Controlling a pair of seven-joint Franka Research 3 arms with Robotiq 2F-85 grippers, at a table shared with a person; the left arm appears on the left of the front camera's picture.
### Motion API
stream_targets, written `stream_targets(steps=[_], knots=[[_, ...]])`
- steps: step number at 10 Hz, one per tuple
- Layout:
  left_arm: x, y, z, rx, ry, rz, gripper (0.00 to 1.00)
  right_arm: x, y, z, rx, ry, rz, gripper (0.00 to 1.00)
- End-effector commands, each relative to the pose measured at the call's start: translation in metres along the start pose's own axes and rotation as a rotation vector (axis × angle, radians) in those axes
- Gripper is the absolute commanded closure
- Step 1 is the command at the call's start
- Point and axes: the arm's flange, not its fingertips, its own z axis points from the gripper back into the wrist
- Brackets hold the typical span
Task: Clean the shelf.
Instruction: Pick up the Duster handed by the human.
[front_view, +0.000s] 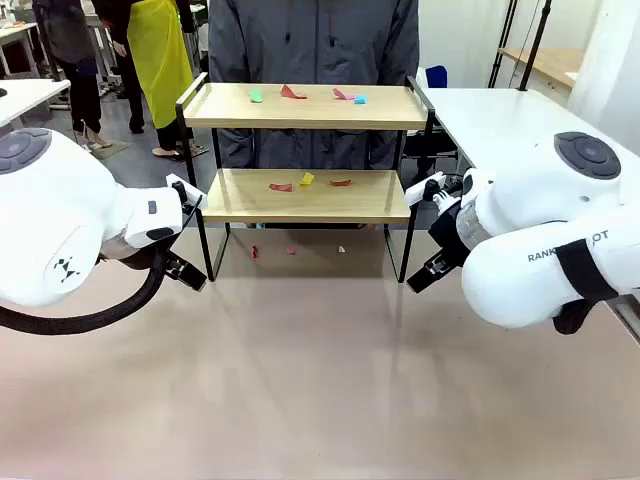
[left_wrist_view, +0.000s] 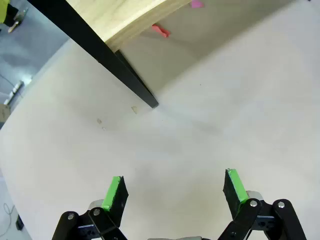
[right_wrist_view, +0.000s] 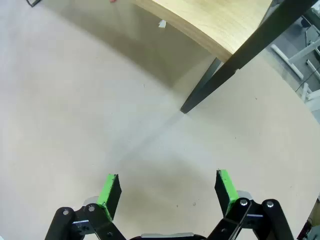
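Note:
The shelf (front_view: 310, 108) stands mid-table at the far side: two light wooden boards in a thin black frame. Small coloured scraps lie on its top board (front_view: 292, 92) and on its lower board (front_view: 306, 180), and a few on the table under it (front_view: 290, 250). My left gripper (left_wrist_view: 175, 187) hangs open above bare table near the shelf's front left leg (left_wrist_view: 115, 65), with a red scrap (left_wrist_view: 161, 31) under the board beyond. Just as open and holding nothing, my right gripper (right_wrist_view: 167, 187) is near the front right leg (right_wrist_view: 215, 80), with a white scrap (right_wrist_view: 162, 23) farther off.
A person in a grey jacket (front_view: 315, 40) stands right behind the shelf. A white table (front_view: 490, 120) adjoins at the right. The beige tabletop (front_view: 320, 380) in front of the shelf is open between my two arms. Tiny crumbs (left_wrist_view: 134, 108) lie by the left leg.

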Motion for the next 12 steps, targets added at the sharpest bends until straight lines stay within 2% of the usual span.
stream_targets(steps=[1,9,12], knots=[[0.000,0.000,0.000,0.000,0.000,0.000,0.00,0.000,0.000,0.000,0.000,0.000,0.000,0.00],[0.000,0.000,0.000,0.000,0.000,0.000,0.00,0.000,0.000,0.000,0.000,0.000,0.001,0.00],[0.024,0.030,0.062,-0.111,0.001,-0.027,0.00,0.027,-0.044,0.061,0.072,-0.118,-0.040,0.00]])
